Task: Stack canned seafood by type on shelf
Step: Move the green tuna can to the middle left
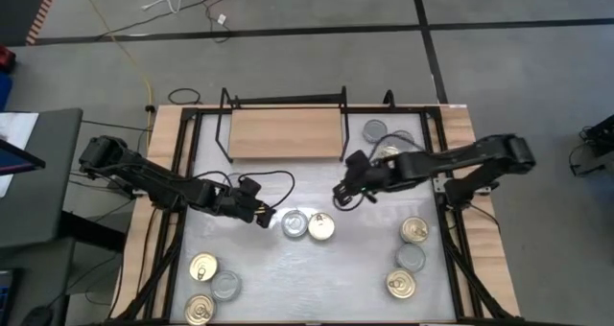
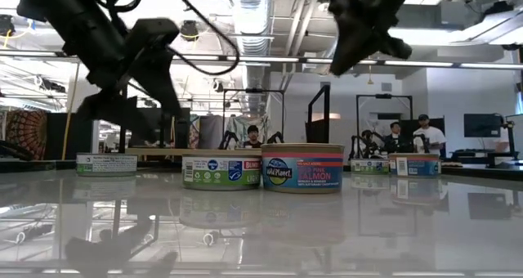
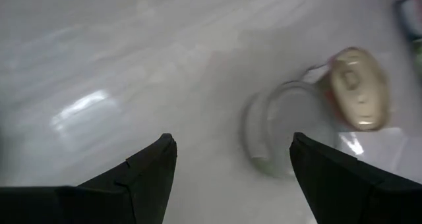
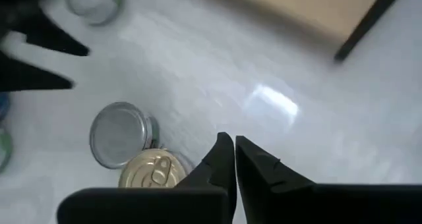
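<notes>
Left gripper (image 1: 261,216), released, hovers just beside a silver-topped can (image 1: 295,224) touching a gold-topped can (image 1: 321,227) mid-table. Right gripper (image 1: 342,193), clenched empty, hangs near the shelf (image 1: 286,132). Both cans lie between.

2 dark jointed arms w/ black cable loops; left hand (image 1: 262,218) fingers tapered, matte black.

White tabletop (image 1: 317,268) carries scattered tins (image 1: 308,225); wooden shelf (image 1: 286,132) bare.

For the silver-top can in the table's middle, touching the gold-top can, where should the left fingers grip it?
Grip the silver-top can across its low round side wall, from above. The gold-top can touches one side, so put the open left gripper fingers on the two free sides.
</notes>
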Robot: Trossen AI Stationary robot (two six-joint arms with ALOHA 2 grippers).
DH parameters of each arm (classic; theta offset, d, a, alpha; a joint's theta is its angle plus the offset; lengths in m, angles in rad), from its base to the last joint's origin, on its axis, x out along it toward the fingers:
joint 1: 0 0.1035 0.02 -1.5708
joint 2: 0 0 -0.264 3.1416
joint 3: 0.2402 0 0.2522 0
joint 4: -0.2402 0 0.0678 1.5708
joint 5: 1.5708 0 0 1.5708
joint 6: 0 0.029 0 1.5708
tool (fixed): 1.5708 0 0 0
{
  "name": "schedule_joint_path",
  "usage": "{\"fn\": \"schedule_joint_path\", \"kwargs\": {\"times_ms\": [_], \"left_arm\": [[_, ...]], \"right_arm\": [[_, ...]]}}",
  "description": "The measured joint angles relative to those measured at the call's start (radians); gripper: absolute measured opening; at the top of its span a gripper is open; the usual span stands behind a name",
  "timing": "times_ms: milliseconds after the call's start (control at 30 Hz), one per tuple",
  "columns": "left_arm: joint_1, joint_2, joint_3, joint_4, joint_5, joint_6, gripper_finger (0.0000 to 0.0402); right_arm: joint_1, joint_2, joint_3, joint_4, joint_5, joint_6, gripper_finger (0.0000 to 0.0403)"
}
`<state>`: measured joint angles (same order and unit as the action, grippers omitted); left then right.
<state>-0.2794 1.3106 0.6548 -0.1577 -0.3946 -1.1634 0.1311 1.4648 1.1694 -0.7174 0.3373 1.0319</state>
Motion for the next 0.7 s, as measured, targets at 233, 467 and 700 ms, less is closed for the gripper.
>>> {"fn": "schedule_joint_path", "kwargs": {"times_ms": [233, 467, 700], "left_arm": [[0.056, 0.0, 0.003, 0.13, 0.089, 0.089, 0.0281], [0.158, 0.0, 0.05, 0.119, 0.173, 0.22, 0.0281], [0.239, 0.0, 0.064, 0.114, 0.244, 0.293, 0.0281]], "right_arm": [[0.067, 0.114, 0.0, -0.011, -0.052, 0.183, 0.0038], [0.157, 0.176, 0.0, -0.061, -0.025, 0.354, 0.0047], [0.245, 0.172, -0.002, -0.16, 0.026, 0.535, 0.0048]]}}
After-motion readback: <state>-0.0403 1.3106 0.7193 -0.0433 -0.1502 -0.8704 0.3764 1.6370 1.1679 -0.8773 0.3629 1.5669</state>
